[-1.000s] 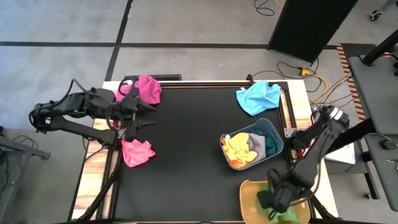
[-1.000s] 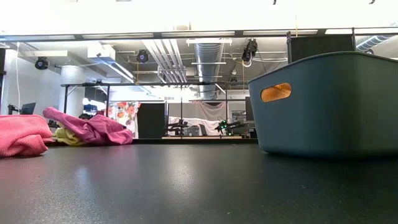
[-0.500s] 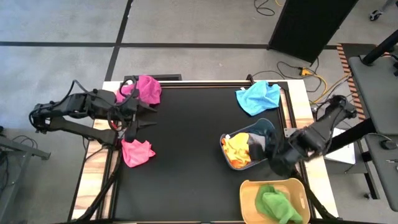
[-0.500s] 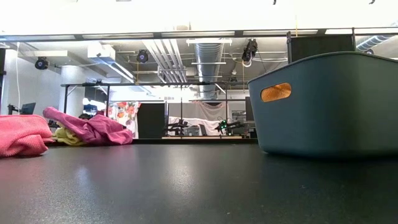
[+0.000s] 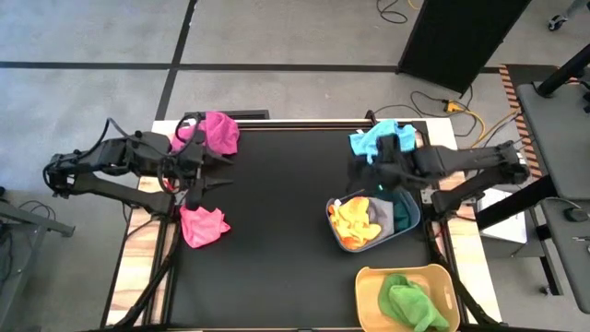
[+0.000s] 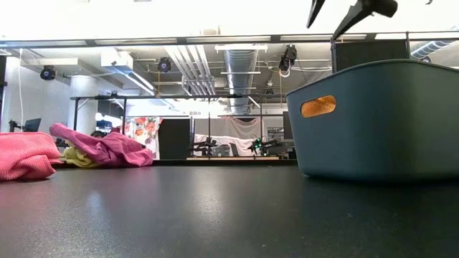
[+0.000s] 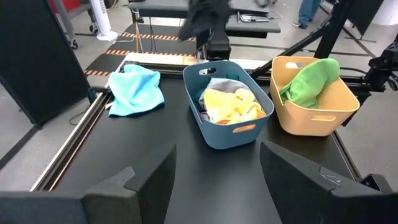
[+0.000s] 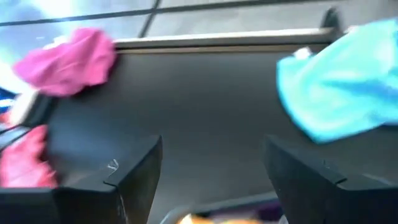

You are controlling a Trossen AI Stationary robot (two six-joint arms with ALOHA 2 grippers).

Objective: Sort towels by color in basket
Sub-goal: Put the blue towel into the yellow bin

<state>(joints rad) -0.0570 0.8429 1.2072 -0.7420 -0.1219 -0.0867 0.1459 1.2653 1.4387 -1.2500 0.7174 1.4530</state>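
Beside blue basket (image 5: 406, 208): crumpled lt-blue towel (image 5: 377, 148); both arms' jaws apart, empty.

soft cloth towels (image 5: 209, 134), glossy plastic baskets (image 7: 219, 127)

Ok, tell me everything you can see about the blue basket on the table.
The blue basket is a dark teal tub, plastic by its look, with rounded corners and a handle slot in its end wall. It stands upright on the black table, beside a tan basket. Yellow-orange and grey cloths lie inside. The right gripper, open, hovers near its rim.
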